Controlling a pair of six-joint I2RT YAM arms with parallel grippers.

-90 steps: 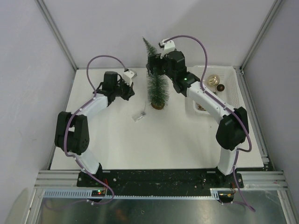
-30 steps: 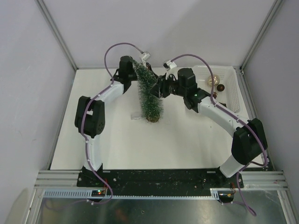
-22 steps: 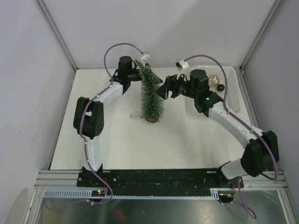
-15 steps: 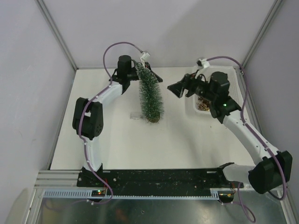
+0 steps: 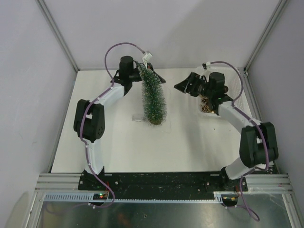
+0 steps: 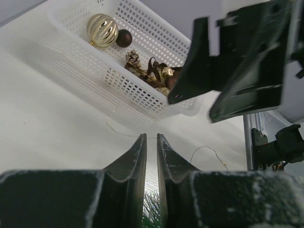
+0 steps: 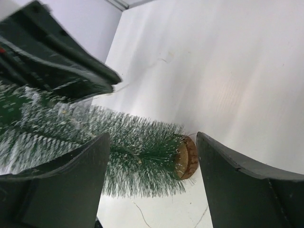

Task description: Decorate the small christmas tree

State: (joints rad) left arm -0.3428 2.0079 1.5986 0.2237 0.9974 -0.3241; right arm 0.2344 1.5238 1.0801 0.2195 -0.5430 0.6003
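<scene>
Since a second ago the right tool (image 5: pixel 183 83) has left the small christmas tree (image 5: pixel 154 99) and hangs spread wide beside it, near the white mesh basket (image 6: pixel 142 92). Left tool (image 6: pixel 151 138) pinches the tree's tip, the tree leaning over the surface (image 5: pixel 114 142). Basket holds a gold ball (image 6: pixel 101 29), a dark brown ball (image 6: pixel 124 38), a pine cone (image 6: pixel 132 58) and brown ribbon (image 6: pixel 154 69)

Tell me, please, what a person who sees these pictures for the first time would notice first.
The small christmas tree in the middle of the table catches the eye first: it leans, and the left hand is shut on its tip. To its right the right hand hangs wide open, between the tree and the white mesh basket, where a gold ball lies at one end.
</scene>
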